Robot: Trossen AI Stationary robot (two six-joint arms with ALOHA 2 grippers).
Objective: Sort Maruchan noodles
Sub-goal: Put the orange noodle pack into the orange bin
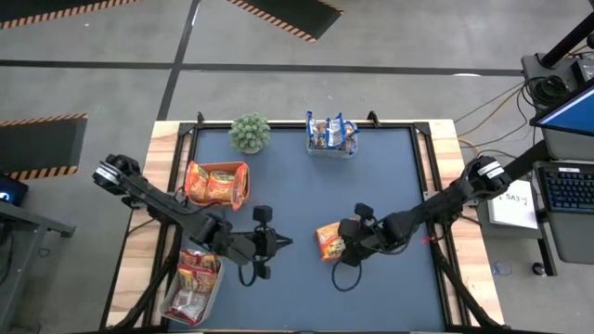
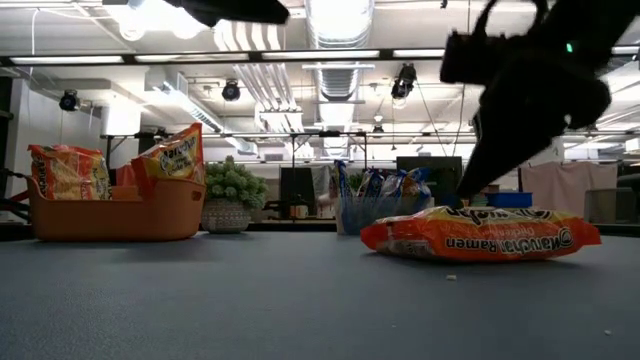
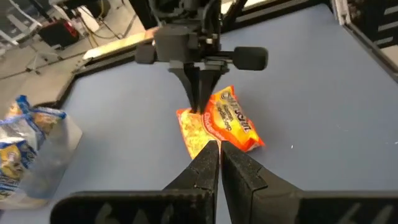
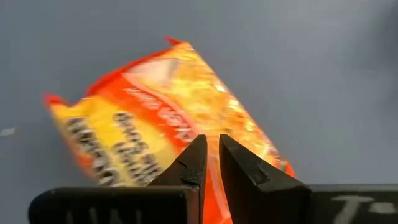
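An orange-yellow Maruchan noodle packet (image 1: 327,241) lies flat on the blue table mat, right of centre. My right gripper (image 1: 344,239) comes from the table's right and is shut at the packet's right edge. My left gripper (image 1: 283,243) hangs shut and empty a short way to the packet's left, pointing at it. In the left wrist view the packet (image 3: 227,121) lies just past my left fingertips (image 3: 214,146). More orange packets stand in the orange tray (image 1: 218,183), blue ones in a clear tub (image 1: 331,134) and dark red ones in another tub (image 1: 193,286). My right gripper is just at the packet's top, with no wrapper pinched between its two fingertips. The fingers slant down from the table's right. The packet (image 2: 480,235) lies flat on the mat under them, not lifted.
A small green plant (image 1: 250,133) stands at the far edge, left of the blue packets' tub. The orange tray sits at the mat's left, the red packets' tub at the near left corner. Bare mat (image 1: 390,176) spreads between the packet and the far tub.
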